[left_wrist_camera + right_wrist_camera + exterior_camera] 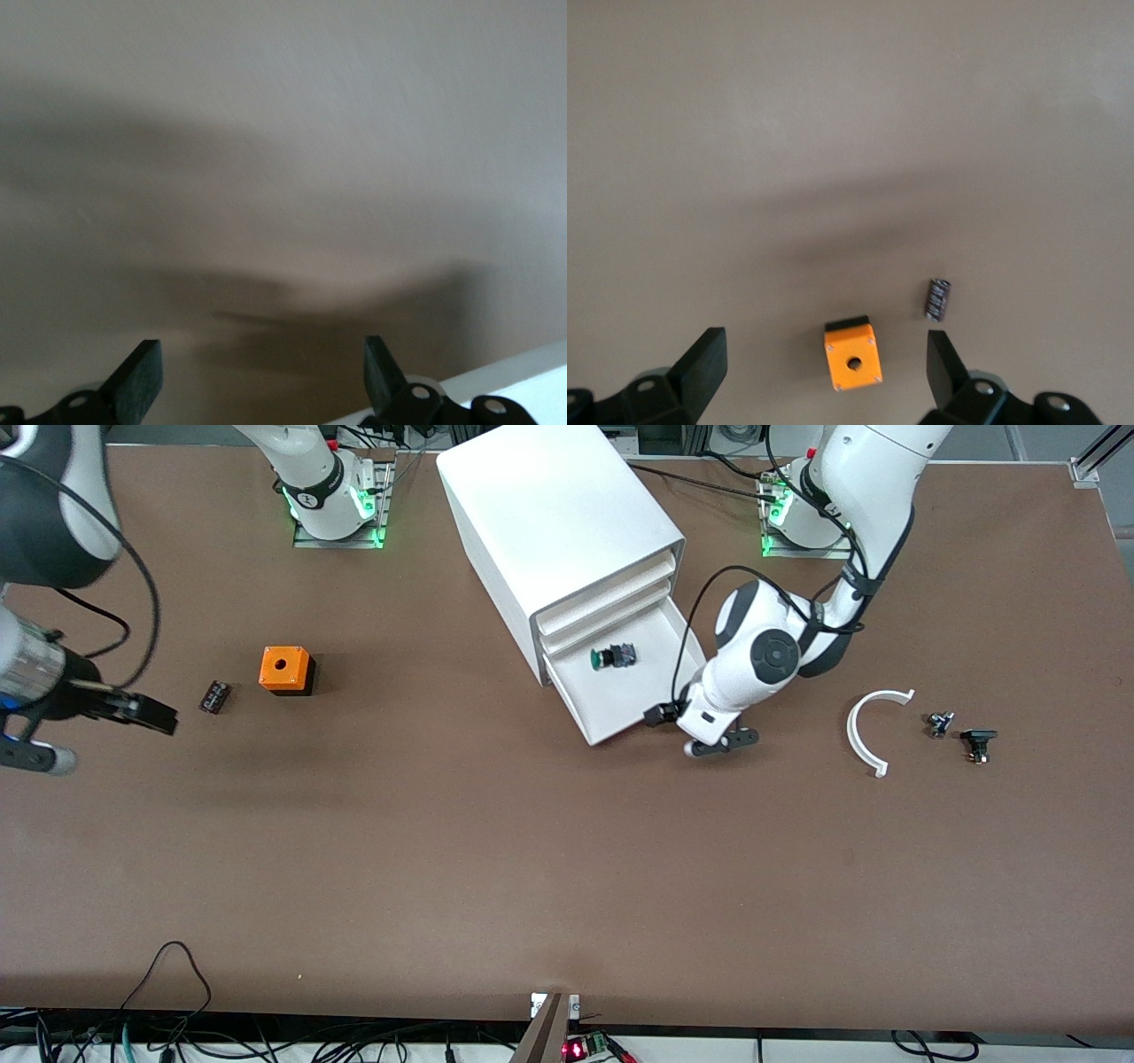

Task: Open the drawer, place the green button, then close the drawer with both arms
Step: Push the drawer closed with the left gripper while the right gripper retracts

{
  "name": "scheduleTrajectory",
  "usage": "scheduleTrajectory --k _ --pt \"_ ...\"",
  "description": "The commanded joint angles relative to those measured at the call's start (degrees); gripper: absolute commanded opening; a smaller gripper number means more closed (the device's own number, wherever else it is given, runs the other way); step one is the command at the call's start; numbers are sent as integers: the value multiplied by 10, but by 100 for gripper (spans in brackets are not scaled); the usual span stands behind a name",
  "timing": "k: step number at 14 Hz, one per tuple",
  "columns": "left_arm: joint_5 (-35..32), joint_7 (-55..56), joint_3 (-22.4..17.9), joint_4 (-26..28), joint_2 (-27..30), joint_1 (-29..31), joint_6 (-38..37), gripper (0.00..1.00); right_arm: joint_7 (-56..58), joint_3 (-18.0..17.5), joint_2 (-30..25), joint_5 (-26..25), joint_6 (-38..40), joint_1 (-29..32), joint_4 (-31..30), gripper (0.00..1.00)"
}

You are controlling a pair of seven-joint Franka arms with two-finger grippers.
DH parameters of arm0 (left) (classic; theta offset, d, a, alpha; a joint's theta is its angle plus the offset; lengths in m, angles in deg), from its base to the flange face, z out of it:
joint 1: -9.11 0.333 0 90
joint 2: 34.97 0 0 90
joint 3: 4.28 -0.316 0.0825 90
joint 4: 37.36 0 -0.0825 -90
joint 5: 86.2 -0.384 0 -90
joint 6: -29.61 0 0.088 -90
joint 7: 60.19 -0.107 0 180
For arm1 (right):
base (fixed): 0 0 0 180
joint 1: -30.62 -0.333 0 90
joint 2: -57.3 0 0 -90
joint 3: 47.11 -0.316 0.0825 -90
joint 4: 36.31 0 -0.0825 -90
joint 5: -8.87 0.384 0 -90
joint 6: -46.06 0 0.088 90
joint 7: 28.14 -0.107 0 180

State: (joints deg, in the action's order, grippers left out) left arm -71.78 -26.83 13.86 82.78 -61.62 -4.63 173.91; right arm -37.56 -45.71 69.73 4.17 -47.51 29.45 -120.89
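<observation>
The lowest drawer (633, 701) of the white cabinet (549, 522) is pulled out. The green-capped button (613, 657) lies inside it, near the cabinet. My left gripper (700, 731) is low at the drawer's front corner on the left arm's side, open and empty. In the left wrist view the left gripper (261, 381) shows only bare table between its fingers, with the drawer's white edge (523, 379) beside one of them. My right gripper (120, 742) hangs open and empty over the right arm's end of the table; the right gripper (824, 372) looks down on an orange cube (852, 359).
The orange cube (286, 670) with a hole and a small black part (214, 696) sit toward the right arm's end. A white curved piece (864, 731) and two small dark parts (939, 724) (978, 742) lie toward the left arm's end.
</observation>
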Motion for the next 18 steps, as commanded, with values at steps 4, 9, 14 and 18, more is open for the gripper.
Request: scheduleTrajectory --k 4,9,14,18 --pt "15 -5 65 30 32 -2 -51 100 39 35 -109 17 17 -31 -110 100" --pt "15 -6 95 39 37 -2 -88 100 77 68 -122 24 30 -35 -113 100" --pt "15 -6 105 49 39 -4 -90 100 78 72 -159 38 -62 -36 -174 100" --pt "15 -6 109 49 39 -4 -91 100 78 71 -169 38 -53 -35 -183 100"
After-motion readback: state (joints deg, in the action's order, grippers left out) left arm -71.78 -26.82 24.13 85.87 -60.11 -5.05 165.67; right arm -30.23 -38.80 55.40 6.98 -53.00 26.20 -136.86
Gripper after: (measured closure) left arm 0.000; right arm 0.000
